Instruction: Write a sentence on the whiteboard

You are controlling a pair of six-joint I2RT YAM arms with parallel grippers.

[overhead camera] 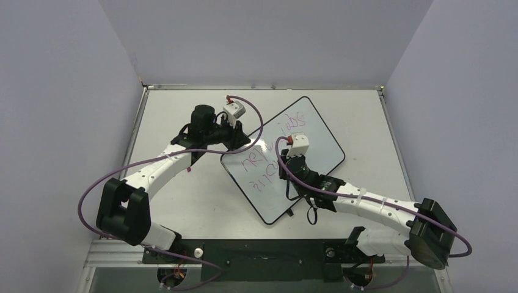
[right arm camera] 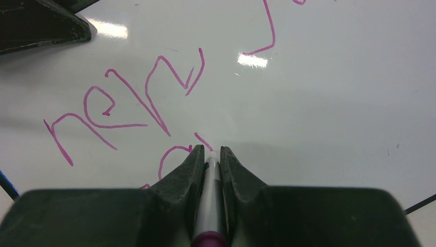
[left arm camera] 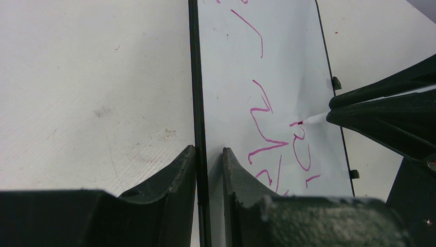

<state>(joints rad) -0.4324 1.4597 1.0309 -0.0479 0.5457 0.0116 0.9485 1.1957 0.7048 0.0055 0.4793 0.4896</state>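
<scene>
We clamp our left gripper [left arm camera: 208, 150] on the edge of the whiteboard [left arm camera: 231, 77], likely to steady it, while our right gripper [right arm camera: 211, 150] pinches the marker [right arm camera: 208, 200] tip-down to add to the pink sentence [right arm camera: 152, 103].

Plain lilac-grey walls [overhead camera: 262, 36], white tabletop [overhead camera: 195, 207] — metal-edged

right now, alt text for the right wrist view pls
The right gripper pinches a marker, its tip on the whiteboard. Pink writing runs across the glossy board, with two glare spots.
</scene>
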